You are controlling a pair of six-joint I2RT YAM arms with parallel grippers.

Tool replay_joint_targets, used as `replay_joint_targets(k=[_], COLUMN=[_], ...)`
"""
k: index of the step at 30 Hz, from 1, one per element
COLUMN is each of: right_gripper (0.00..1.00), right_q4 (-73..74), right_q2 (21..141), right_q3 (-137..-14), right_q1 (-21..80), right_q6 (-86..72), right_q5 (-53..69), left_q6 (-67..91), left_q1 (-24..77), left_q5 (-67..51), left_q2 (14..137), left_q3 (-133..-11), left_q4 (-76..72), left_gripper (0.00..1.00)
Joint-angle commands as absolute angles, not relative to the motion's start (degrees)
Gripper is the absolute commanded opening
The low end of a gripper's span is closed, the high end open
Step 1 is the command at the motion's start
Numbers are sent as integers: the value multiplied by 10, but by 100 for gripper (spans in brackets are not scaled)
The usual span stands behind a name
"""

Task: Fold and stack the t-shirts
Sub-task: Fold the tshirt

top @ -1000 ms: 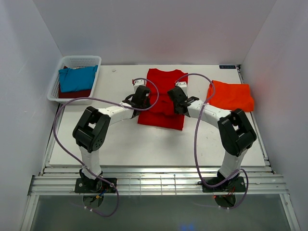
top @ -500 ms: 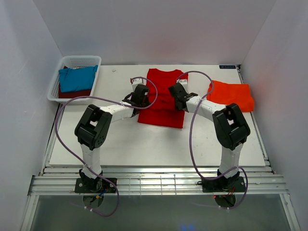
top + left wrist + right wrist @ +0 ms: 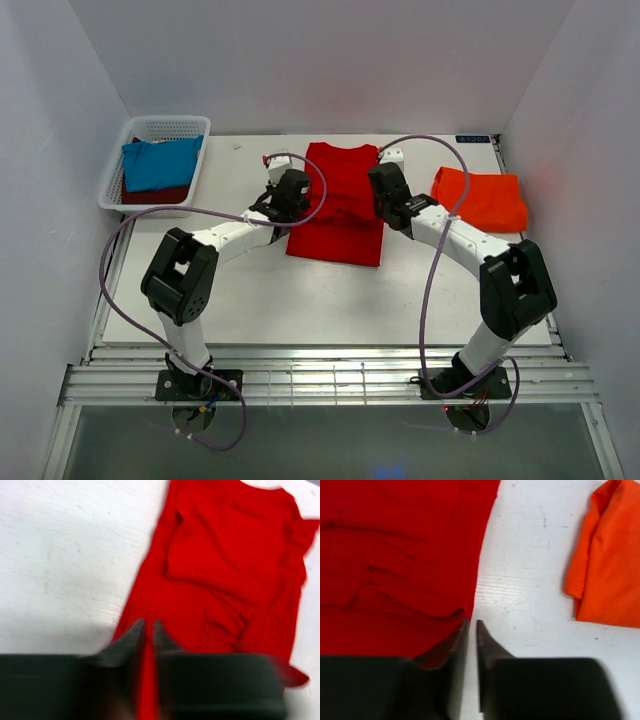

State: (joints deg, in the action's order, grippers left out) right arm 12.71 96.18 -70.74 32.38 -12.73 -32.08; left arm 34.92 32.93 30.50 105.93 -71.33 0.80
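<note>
The bright red t-shirt (image 3: pixel 340 230) lies partly folded mid-table; it also shows in the left wrist view (image 3: pixel 225 570) and the right wrist view (image 3: pixel 395 555). My left gripper (image 3: pixel 291 198) is at its left edge, and its jaws (image 3: pixel 148 625) are closing on a strip of red cloth. My right gripper (image 3: pixel 385 198) is at the shirt's right edge. Its jaws (image 3: pixel 471 624) are nearly closed, with a raised red fold at the left finger. The folded orange-red t-shirt (image 3: pixel 480 200) lies at the right (image 3: pixel 610 580).
A white mesh basket (image 3: pixel 165 124) at the back left holds a teal-blue t-shirt (image 3: pixel 160 165) over a dark maroon one (image 3: pixel 150 195). White walls close in the table's left, back and right. Purple cables loop over both arms.
Both grippers have moved toward the back of the table along the red shirt's sides. The right arm has stretched out, its elbow swinging right.
</note>
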Motion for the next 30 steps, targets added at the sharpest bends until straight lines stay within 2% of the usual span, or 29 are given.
replay_joint_targets(k=[1,2,6,14,30], right_gripper=[8,8,8,8,8], right_q4=[80,79,54,19,27], right_q2=[938,940,975,1045,1152], right_q3=[-658,-657,-658,-702,-782], right_q1=[327,327,327,327,327], right_q6=[-131,-134,-135,-138,-147], right_q5=[-228,-212,-85,15,44], left_q6=[369,376,410,430,461], left_q1=[390,400,426,441,446], left_q5=[287,271,215,188,190], left_q2=[1006,1007,1035,1096,1105], left_q3=[-669,-662,-643,-640,-563], left_q4=[-18,-24,-52,-76,-81], left_gripper=[7,0,0,0,0])
